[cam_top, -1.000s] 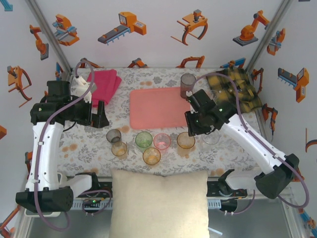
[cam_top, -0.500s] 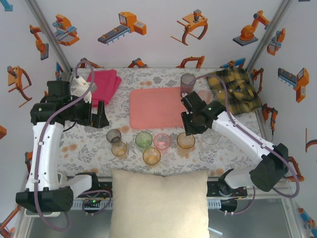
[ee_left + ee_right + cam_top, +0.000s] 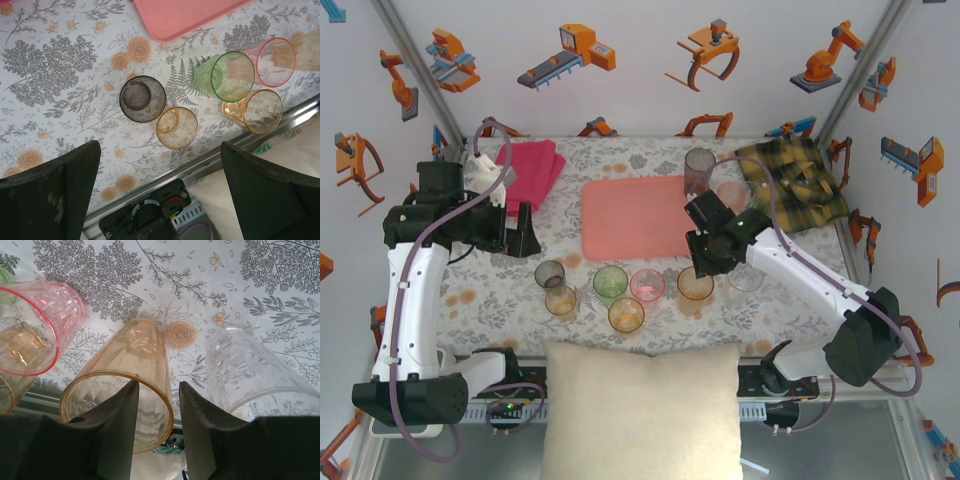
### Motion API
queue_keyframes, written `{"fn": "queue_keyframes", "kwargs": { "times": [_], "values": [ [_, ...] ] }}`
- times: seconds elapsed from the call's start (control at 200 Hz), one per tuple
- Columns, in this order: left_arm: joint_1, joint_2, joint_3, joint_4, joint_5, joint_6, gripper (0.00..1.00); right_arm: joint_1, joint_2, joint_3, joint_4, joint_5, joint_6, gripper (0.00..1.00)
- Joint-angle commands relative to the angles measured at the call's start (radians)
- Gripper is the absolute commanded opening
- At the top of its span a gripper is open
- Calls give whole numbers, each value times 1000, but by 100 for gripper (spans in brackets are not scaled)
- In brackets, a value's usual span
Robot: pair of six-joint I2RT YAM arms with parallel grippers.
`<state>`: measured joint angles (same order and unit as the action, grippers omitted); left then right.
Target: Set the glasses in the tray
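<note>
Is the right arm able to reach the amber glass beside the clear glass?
Probably yes: the right gripper hangs at the amber glass, its open fingers astride the rim, and the clear glass stands clear of them.

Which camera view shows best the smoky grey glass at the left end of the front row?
The left wrist view: the grey glass appears large from above, rim and base distinct, beside an amber glass. The top external view shows the same glass small, with little detail.
</note>
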<state>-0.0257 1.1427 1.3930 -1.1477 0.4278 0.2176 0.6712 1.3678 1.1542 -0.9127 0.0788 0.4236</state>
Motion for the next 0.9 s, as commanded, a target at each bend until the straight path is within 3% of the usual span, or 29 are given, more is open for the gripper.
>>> {"fn": "queue_keyframes", "kwargs": {
  "times": [0.0,0.601,0.891],
  "values": [
    [-5,3,15,-10,20,-3,97,8,-3,-16,16,8,17,36],
    [-5,6,20,-12,20,-5,97,8,-16,-5,32,38,-12,4],
    [-5,3,23,-12,24,-8,97,8,-41,29,8,56,-26,0]
  ]
}}
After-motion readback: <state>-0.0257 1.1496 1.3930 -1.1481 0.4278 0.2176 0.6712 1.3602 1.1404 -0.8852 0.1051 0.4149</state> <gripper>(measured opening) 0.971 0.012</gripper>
